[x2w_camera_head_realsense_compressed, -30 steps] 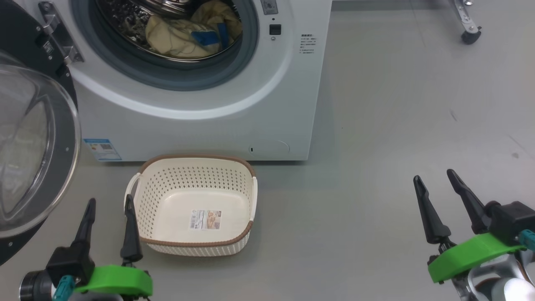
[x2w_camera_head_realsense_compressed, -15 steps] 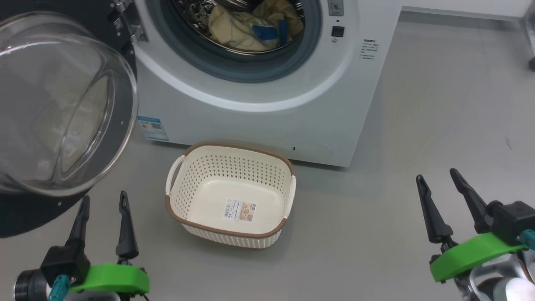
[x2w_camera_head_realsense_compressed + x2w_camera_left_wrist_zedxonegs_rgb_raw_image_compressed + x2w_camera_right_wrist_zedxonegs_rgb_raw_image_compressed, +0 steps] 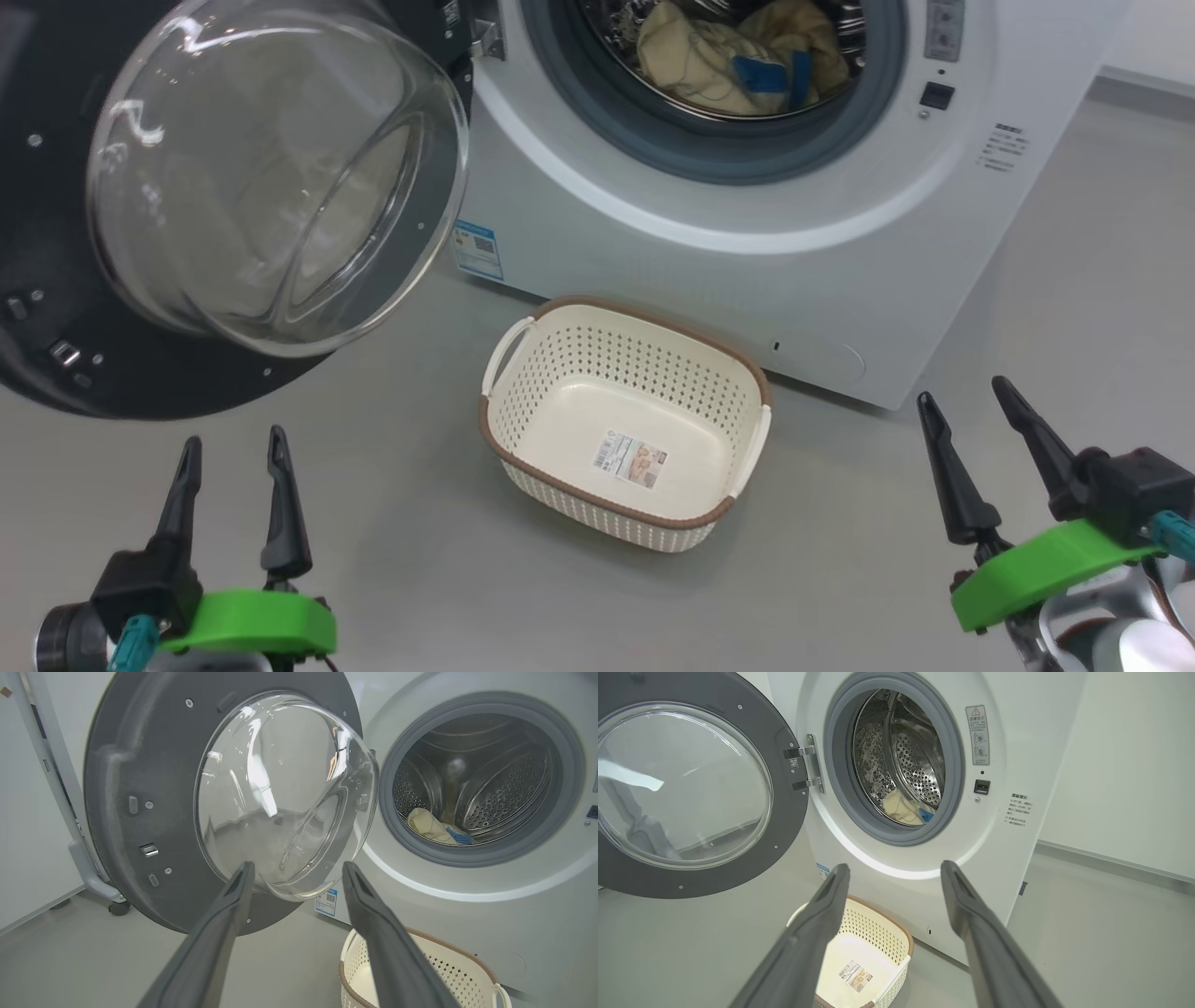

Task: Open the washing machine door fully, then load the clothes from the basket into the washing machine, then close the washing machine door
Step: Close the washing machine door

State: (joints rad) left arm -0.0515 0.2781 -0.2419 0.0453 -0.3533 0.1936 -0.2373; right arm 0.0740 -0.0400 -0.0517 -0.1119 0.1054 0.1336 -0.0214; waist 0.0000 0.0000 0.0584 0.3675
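While your left gripper (image 3: 233, 437) hangs at lower left, spread wide and holding nothing, you see the door (image 3: 271, 177) standing open above it. The basket (image 3: 597, 364) sits on the floor (image 3: 420, 541) just before the washer (image 3: 653, 252), with the clothes (image 3: 719, 61) inside the machine. Your right gripper (image 3: 963, 389) also gapes wide, holding nothing.

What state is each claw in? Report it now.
Left claw: open, holding nothing.
Right claw: open, holding nothing.
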